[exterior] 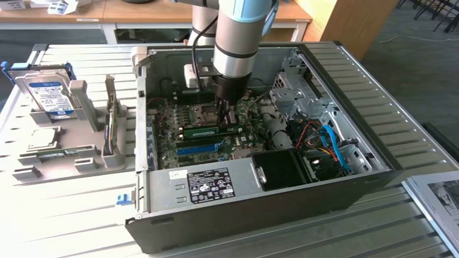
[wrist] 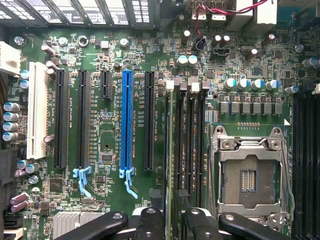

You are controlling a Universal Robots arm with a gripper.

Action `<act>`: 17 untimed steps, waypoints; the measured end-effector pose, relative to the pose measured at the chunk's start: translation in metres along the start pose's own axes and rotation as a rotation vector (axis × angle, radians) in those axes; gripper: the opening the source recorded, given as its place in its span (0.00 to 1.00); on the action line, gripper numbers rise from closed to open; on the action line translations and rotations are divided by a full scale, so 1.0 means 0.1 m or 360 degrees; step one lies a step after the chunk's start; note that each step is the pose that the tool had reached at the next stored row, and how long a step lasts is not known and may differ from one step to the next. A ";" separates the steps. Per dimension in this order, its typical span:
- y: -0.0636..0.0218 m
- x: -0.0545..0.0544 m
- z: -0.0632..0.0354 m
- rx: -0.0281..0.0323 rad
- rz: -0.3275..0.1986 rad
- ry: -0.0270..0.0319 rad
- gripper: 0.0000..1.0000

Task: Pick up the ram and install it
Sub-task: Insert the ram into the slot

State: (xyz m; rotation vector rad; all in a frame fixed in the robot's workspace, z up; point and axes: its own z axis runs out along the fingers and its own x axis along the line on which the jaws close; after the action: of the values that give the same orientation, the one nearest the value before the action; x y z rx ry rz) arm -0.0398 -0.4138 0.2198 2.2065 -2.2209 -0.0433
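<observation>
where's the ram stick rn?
In the exterior view the ram stands on edge at a memory slot on the motherboard inside the open PC case, right under the gripper, between the empty CPU socket and the blue expansion slot.

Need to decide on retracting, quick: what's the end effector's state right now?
End effector: cannot be told whether open or closed; it sits at the RAM stick, which stands in a motherboard slot.

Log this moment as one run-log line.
gripper: open, astride ram | ram: slotted upright into motherboard | CPU socket: empty | hard drive: in grey holder
</observation>
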 end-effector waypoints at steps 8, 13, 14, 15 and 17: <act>0.001 0.00 -0.017 -0.00001 0.0000 0.00002 0.25; 0.001 0.00 -0.061 0.00000 0.0000 -0.00001 0.25; 0.000 0.00 -0.071 0.00000 0.0000 0.00000 0.25; -0.001 0.00 -0.081 0.00000 0.0000 -0.00001 0.25; -0.004 0.00 -0.102 0.00001 0.0000 -0.00001 0.25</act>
State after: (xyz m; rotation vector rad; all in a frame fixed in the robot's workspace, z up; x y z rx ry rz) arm -0.0391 -0.4138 0.2300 2.2066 -2.2209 -0.0434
